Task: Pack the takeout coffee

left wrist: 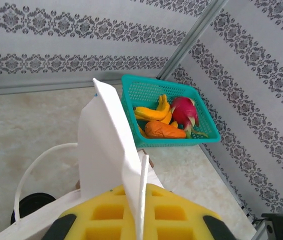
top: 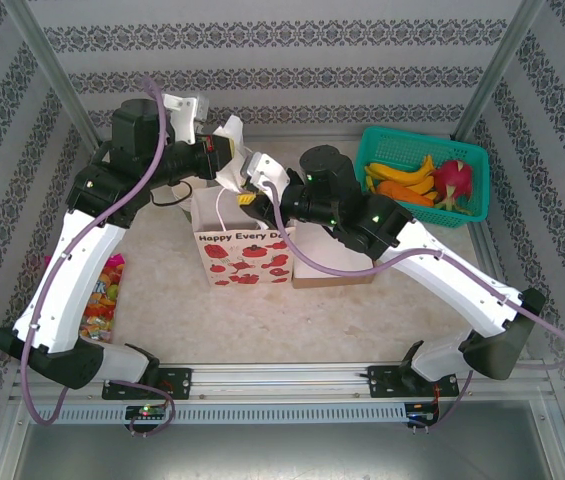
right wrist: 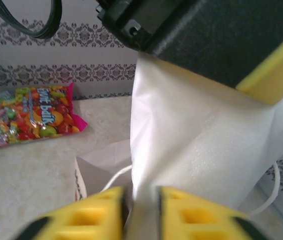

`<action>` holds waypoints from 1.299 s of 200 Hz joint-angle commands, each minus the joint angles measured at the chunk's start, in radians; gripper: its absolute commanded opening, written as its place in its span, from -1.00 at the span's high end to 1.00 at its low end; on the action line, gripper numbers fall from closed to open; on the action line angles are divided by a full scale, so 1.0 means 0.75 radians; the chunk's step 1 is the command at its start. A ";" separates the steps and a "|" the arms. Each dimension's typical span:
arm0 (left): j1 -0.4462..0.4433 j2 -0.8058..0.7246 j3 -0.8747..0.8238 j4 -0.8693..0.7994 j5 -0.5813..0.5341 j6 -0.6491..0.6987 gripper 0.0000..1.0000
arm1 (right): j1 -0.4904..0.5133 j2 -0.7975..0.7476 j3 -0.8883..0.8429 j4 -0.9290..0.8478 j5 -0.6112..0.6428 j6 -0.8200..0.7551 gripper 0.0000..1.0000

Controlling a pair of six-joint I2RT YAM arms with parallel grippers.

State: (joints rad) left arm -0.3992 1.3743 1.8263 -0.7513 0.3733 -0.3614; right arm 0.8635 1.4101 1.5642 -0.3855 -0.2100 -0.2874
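Left gripper (left wrist: 142, 197) pinched a white sheet; right gripper (right wrist: 141, 197) sat loose around it. Coffee cup was unclear: perhaps the dark round shape (left wrist: 31, 206) below-left of the left gripper.

Paper bag (top: 245, 255) is showing smooth, matt white paper. Basket (top: 402, 150) is showing faintly glossy teal plastic mesh. Sweets packet (right wrist: 28, 117) is gleaming: glossy, crinkled film. Table (top: 162, 300) is looking matt, stone-mottled.
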 commanded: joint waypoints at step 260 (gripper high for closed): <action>0.461 0.188 0.468 -0.318 0.923 1.588 1.00 | -0.289 0.278 0.073 -0.044 -0.940 0.318 0.02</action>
State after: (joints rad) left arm -0.0643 1.5185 2.1494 -0.9421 0.9482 0.7574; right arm 0.6273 1.6154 1.5829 -0.3874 -0.8192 -0.0006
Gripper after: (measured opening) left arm 0.064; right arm 0.579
